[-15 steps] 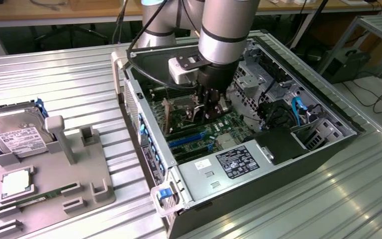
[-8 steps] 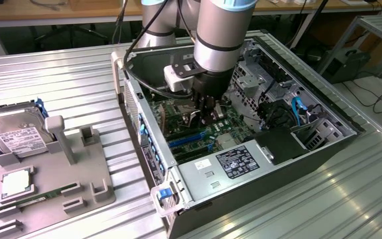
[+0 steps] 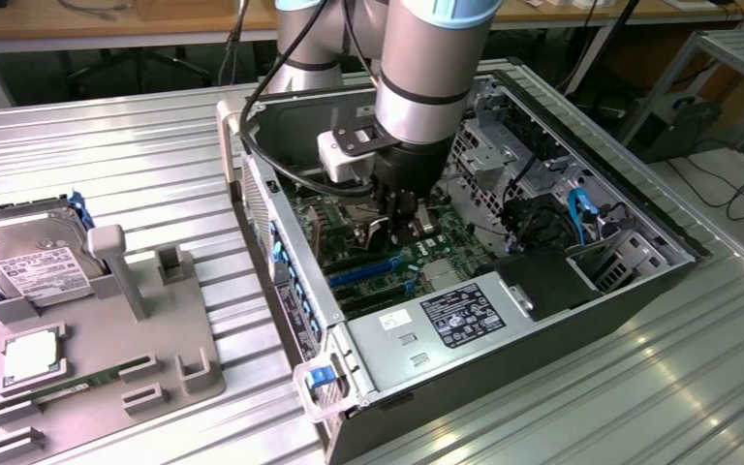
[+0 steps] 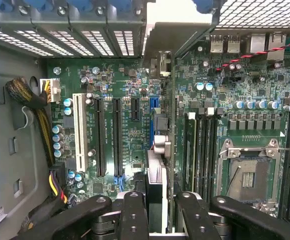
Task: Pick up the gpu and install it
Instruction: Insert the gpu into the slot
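My gripper (image 3: 398,221) reaches down into the open computer case (image 3: 631,208), over the green motherboard (image 3: 346,218). It is shut on the gpu (image 3: 387,234), which hangs below the fingers. The wrist view looks along the gpu (image 4: 157,172) edge-on: a thin card running away from the gripper (image 4: 157,212) between the black fingers (image 4: 134,212). Its pale metal bracket (image 4: 177,35) is at the far end, by the case's rear slot openings. The card lies in line with the blue expansion slot (image 4: 152,112) and covers part of it. Whether the card touches the slot I cannot tell.
Beside the blue slot are three black slots (image 4: 101,135) and a white slot (image 4: 78,131); memory slots (image 4: 200,145) and the bare CPU socket (image 4: 247,175) are on the other side. A cable bundle (image 4: 30,100) runs along the case wall. A grey fixture (image 3: 101,349) holds a hard drive (image 3: 30,262).
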Tool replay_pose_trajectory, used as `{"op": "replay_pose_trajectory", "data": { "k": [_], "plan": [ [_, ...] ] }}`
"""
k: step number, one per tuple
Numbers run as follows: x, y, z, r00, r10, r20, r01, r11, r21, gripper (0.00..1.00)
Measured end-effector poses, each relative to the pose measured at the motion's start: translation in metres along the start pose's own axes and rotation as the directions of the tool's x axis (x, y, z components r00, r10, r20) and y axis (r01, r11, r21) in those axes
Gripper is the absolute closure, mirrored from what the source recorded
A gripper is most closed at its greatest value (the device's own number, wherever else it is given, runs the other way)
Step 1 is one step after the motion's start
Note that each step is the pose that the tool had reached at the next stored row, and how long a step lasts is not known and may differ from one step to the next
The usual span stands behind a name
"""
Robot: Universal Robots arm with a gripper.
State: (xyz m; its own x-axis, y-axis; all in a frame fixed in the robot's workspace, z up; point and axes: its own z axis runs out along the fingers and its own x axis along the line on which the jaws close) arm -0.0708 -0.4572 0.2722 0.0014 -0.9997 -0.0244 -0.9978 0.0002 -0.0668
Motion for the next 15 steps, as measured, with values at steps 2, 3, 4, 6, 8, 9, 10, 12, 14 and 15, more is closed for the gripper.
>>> {"op": "replay_pose_trajectory", "data": {
  "k": [2, 3, 4, 6, 8, 9, 10, 12, 14, 15],
  "plan": [
    [0.000, 0.0008, 0.0004, 1.0000, 0.000, 0.0008, 0.000, 1.0000, 0.0001, 0.72],
    [0.000, 0.0009, 0.0007, 1.0000, 0.000, 0.0010, 0.000, 1.0000, -0.0001, 0.72],
    [0.000, 0.0010, 0.0011, 1.0000, 0.000, 0.0029, 0.000, 1.0000, -0.0001, 0.72],
    [0.000, 0.0011, 0.0030, 1.0000, 0.000, 0.0050, 0.000, 1.0000, 0.0001, 0.72],
    [0.000, 0.0014, 0.0065, 1.0000, 0.000, 0.0049, 0.000, 1.0000, -0.0008, 0.72],
    [0.000, 0.0015, 0.0081, 1.0000, 0.000, 0.0049, 0.000, 1.0000, -0.0014, 0.72],
    [0.000, 0.0023, 0.0095, 1.0000, 0.000, 0.0050, 0.000, 1.0000, -0.0016, 0.72],
    [0.000, 0.0054, 0.0116, 1.0000, 0.000, 0.0049, 0.000, 1.0000, -0.0017, 0.72],
    [0.002, 0.0060, 0.0130, 1.0000, 0.000, 0.0047, 0.000, 1.0000, -0.0021, 0.72],
    [0.003, 0.0062, 0.0138, 1.0000, 0.000, 0.0049, 0.000, 1.0000, -0.0022, 0.72]
  ]
}}
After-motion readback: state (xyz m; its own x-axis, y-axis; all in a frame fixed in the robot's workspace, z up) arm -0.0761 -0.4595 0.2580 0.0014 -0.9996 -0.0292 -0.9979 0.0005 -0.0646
